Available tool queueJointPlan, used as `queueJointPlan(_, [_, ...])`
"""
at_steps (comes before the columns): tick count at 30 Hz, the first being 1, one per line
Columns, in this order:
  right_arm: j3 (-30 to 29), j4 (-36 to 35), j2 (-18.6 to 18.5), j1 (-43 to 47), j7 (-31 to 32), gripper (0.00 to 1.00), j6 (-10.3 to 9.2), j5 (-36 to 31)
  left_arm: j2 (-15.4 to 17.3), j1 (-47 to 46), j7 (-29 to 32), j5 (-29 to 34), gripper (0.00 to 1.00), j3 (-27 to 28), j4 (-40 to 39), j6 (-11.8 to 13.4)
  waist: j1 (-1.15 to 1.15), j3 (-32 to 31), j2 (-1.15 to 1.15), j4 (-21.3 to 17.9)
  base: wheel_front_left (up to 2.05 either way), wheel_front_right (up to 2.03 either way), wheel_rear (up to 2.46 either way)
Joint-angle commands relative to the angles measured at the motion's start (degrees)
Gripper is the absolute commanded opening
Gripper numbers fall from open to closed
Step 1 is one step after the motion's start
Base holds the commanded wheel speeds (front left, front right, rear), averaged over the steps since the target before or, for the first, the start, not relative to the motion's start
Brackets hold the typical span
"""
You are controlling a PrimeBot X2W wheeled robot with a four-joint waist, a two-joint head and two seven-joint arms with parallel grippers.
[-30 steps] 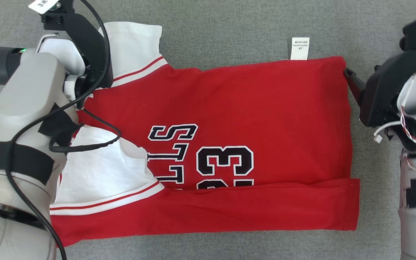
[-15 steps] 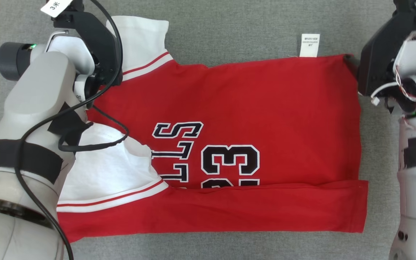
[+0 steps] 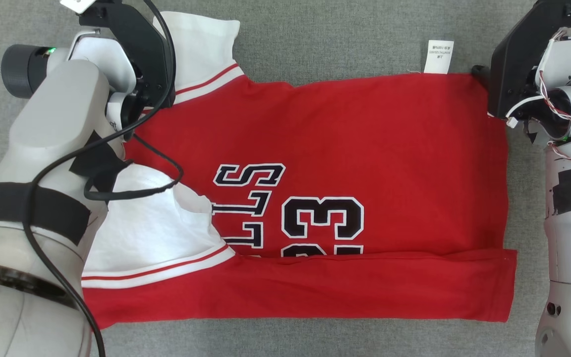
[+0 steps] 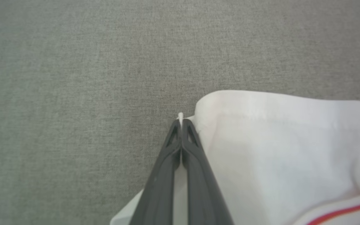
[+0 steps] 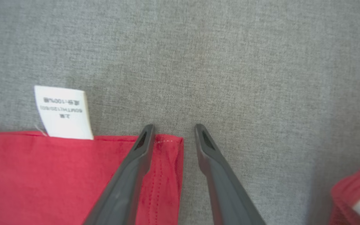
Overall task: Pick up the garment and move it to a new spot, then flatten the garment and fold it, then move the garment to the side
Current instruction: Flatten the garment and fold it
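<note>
Having come down at the hem, my right gripper [image 5: 173, 129] is straddling the far corner of the garment [image 3: 345, 134], fingers spread; the garment is lying half-folded on the grey cloth [image 3: 325, 39]. My left gripper [image 4: 181, 123] is pinching the white sleeve [image 4: 277, 150]. I am risking a slipped grab, with only a thin strip of hem sitting between my fingers

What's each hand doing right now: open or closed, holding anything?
Left hand: closed, pinching the jersey's white sleeve.
Right hand: open, fingers straddling the red hem corner, not gripping yet.
</note>
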Motion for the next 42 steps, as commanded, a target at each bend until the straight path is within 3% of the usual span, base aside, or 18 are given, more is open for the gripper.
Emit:
queueJointPlan(1, [0.7,0.9,0.2,1.9,1.2,0.62,-0.01,0.6,-0.4,0.4,0.2,-0.6,0.00,-0.3,0.7,-0.6,0.01,0.2,0.01,-0.1,0.00,0.00,0.00])
queueJointPlan(5, [1.7,0.1,0.3,3.0,2.1,0.74,0.00,0.9,-0.4,0.4,0.0,-0.8,0.00,-0.3,0.9,-0.7,0.01,0.3,0.01,-0.2,0.00,0.00,0.00])
queueJointPlan(6, [2.0,-0.6,0.3,3.2,2.3,1.00,-0.01,0.4,-0.4,0.3,-0.1,-0.9,0.00,-0.3,1.0,-0.8,0.01,0.3,0.01,-0.3,0.00,0.00,0.00])
queueJointPlan(13, [4.2,-6.2,0.2,5.9,1.9,1.00,-0.01,-0.2,0.0,-0.1,-0.1,-1.4,0.00,-0.4,1.5,-1.1,0.01,0.6,0.01,-1.0,0.00,0.00,0.00])
queueJointPlan(19, [2.3,-7.3,0.0,6.1,1.1,1.00,-0.01,-0.4,0.1,-0.8,-0.3,-1.7,0.00,-0.7,1.7,-1.3,0.01,0.8,0.01,-0.9,0.00,0.00,0.00])
queueJointPlan(21, [1.8,-6.6,0.0,5.7,0.5,0.84,-0.02,-0.4,0.1,-0.9,-0.3,-1.7,0.00,-0.8,1.8,-1.4,0.01,0.9,0.01,-0.8,0.00,0.00,0.00])
queueJointPlan(24, [1.0,-5.4,0.0,5.0,-0.5,0.46,-0.02,-1.3,-0.1,-1.0,-0.5,-1.9,0.00,-1.0,1.9,-1.4,0.01,1.0,0.01,-0.7,0.00,0.00,0.00])
queueJointPlan(26, [0.8,-4.5,0.0,4.7,-1.1,0.37,-0.02,-1.7,-0.1,-1.0,-0.7,-2.0,0.00,-1.1,1.9,-1.3,0.01,0.9,0.01,-0.6,0.00,0.00,0.00])
queueJointPlan(29, [0.4,-3.5,0.0,4.4,-1.8,0.00,-0.02,-2.3,-0.1,-1.0,-1.0,-2.2,0.00,-1.2,2.0,-1.2,0.01,0.8,0.01,-0.6,0.00,0.00,0.00])
queueJointPlan(42, [2.1,-4.2,0.1,4.5,-2.2,0.00,-0.02,-0.8,-0.2,-1.0,-2.1,-3.6,0.00,-0.9,2.2,-1.1,0.01,-0.2,0.01,-0.6,0.00,0.00,0.00])
